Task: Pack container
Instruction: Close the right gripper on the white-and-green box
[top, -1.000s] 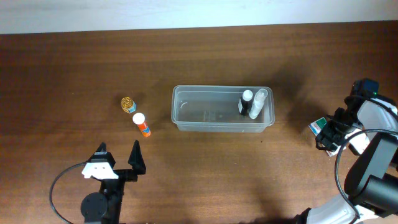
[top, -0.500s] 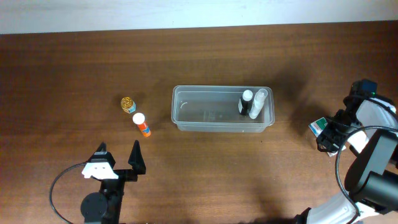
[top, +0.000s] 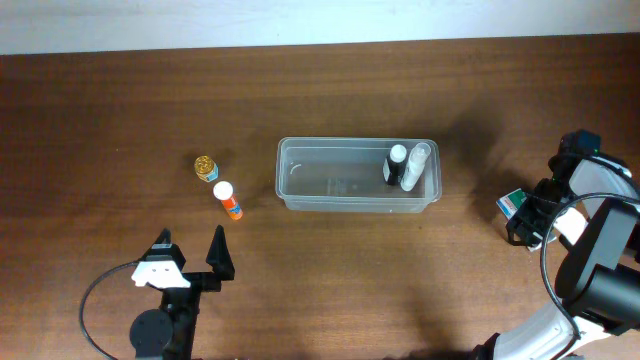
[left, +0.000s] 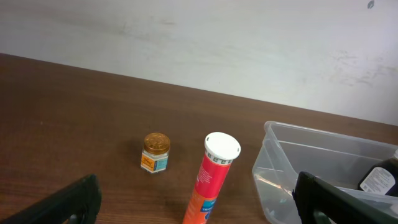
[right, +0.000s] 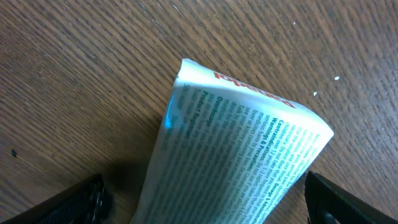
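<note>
The clear container (top: 300, 180) sits at the middle of the wooden surface (top: 100, 120). A black bottle with a white cap (top: 396, 165) and a pale bottle (top: 416, 165) stand side by side at its right end. The left gripper (top: 190, 240) is near the front edge, fingers spread wide and holding nothing. It points at an orange tube (top: 228, 200) and a gold-lidded jar (top: 206, 167) just beyond. The right gripper (right: 217, 196) angles down near the right edge, with its fingers (right: 87, 198) wide either side of a white printed box (right: 249, 155). Bare wood separates both arms from the container.
</note>
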